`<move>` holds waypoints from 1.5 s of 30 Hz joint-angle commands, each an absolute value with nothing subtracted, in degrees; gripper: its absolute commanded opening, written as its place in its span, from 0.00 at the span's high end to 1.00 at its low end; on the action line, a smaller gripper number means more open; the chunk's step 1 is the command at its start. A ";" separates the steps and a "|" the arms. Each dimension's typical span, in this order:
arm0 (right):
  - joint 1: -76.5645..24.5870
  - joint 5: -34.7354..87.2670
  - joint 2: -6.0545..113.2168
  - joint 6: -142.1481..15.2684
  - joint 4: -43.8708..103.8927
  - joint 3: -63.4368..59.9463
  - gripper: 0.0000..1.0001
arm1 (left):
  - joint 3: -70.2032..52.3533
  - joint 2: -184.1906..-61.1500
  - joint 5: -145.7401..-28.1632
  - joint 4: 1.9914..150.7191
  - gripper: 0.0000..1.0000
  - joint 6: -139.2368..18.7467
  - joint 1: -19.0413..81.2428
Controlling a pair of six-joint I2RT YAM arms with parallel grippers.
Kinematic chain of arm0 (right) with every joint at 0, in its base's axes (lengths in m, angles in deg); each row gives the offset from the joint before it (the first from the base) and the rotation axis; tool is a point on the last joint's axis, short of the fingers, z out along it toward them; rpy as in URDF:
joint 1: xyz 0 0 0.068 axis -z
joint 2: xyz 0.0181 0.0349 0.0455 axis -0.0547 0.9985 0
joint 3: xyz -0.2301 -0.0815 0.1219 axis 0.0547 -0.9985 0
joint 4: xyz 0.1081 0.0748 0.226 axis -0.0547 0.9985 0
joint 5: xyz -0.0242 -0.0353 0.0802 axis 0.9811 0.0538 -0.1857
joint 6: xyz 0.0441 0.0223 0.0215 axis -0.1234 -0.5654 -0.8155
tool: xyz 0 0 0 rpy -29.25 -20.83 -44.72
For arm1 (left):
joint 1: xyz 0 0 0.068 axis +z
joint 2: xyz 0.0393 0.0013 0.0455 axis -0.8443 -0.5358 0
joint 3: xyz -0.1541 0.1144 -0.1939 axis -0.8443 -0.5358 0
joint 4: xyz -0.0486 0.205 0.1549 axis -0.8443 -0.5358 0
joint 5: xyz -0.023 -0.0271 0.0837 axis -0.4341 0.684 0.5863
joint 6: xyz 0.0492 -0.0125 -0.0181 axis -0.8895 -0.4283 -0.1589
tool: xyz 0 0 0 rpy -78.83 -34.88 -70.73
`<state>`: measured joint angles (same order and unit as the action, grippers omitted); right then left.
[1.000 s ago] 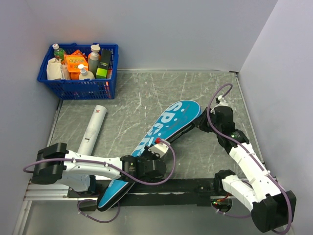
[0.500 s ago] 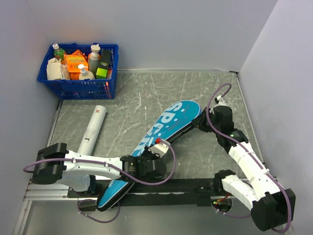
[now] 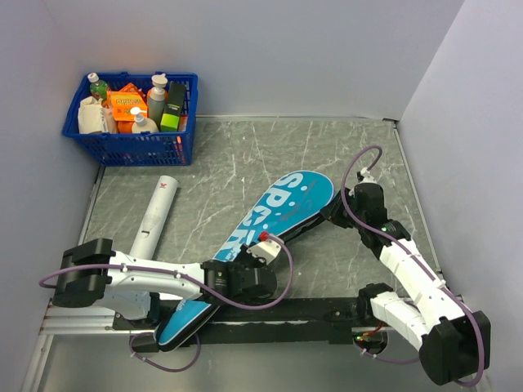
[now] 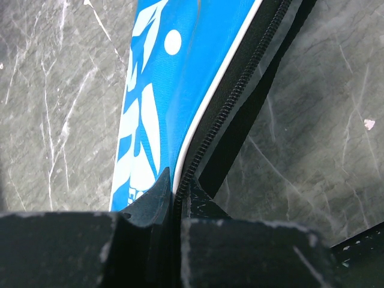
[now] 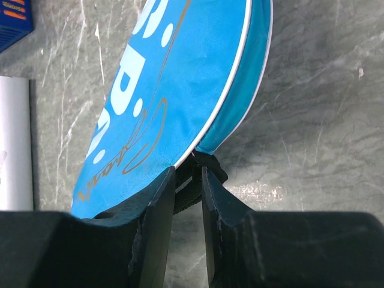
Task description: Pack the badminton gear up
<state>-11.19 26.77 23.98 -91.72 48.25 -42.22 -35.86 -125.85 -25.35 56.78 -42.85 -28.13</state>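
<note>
Lying diagonally on the counter, seen from above, the teal cover has the white tube well left of it. Left wrist: left claw pinched shut on its zipper edge. Right wrist: right claw, barely parted, grips its black edge.

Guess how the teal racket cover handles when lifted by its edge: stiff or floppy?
Probably floppy at the rim: the cover creases where the left gripper pinches it beside the zipper. Likely light for its size, being thin cloth. The broad printed face looks flat, so something inside may stiffen it.
</note>
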 commanded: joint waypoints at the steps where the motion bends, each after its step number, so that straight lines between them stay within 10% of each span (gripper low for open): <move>1: -10.92 28.19 22.87 -91.87 46.91 -43.71 0.67 | -34.34 -123.55 -22.35 60.80 0.99 -43.87 -28.62; 29: -11.01 25.91 16.62 -97.67 39.79 -49.52 0.68 | -34.87 -114.15 -29.82 64.15 0.99 -45.81 -28.01; 45: -13.03 25.38 18.82 -97.58 41.72 -47.67 1.00 | -33.63 -117.84 -29.56 65.29 0.99 -46.07 -27.92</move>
<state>-11.98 24.45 18.35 -97.66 41.03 -49.39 -37.70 -117.83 -32.26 56.01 -45.63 -27.54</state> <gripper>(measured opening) 0.009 0.067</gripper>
